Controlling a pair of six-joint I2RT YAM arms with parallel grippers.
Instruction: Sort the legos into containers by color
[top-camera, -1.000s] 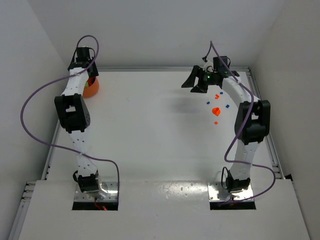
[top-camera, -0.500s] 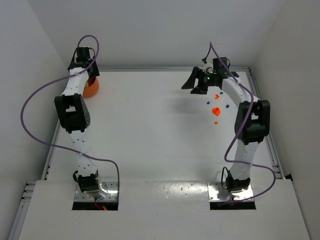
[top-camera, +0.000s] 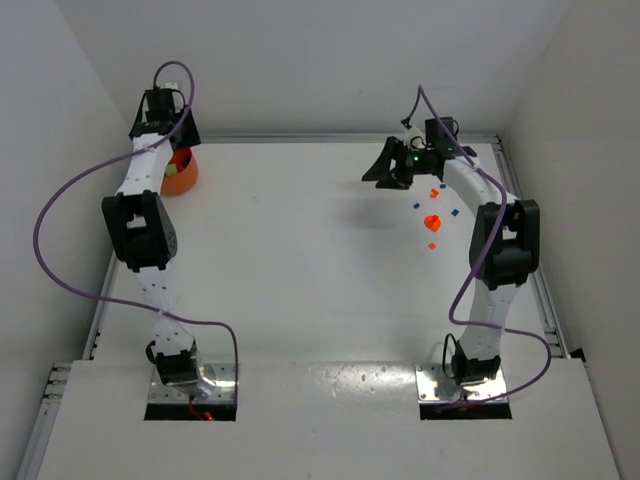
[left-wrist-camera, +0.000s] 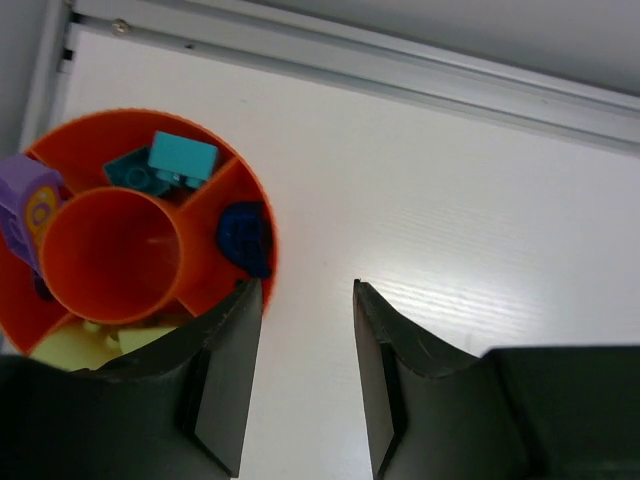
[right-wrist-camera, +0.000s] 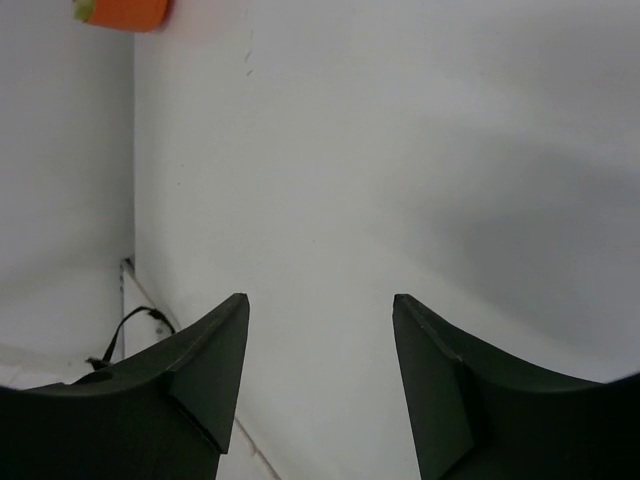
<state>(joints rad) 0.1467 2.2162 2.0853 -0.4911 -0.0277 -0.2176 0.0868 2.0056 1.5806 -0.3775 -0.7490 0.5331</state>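
While the left gripper (left-wrist-camera: 305, 290) hangs with jaws parted and empty just beside the orange bowl (left-wrist-camera: 110, 255) of teal, blue, purple and yellow-green legos (left-wrist-camera: 182, 160) in the tabletop's (top-camera: 300, 260) far-left corner, the right gripper (right-wrist-camera: 318, 300), likewise spread and empty, hovers near loose legos (top-camera: 432, 222).

Two dark fingers (right-wrist-camera: 205, 385) of the right gripper (right-wrist-camera: 318, 305) held apart with an empty gap, white tabletop (right-wrist-camera: 350, 150) stretching beyond, orange bowl (right-wrist-camera: 125, 12) cropped at top left corner, white wall (right-wrist-camera: 60, 150) at left, black cable (right-wrist-camera: 125, 330) at its foot.
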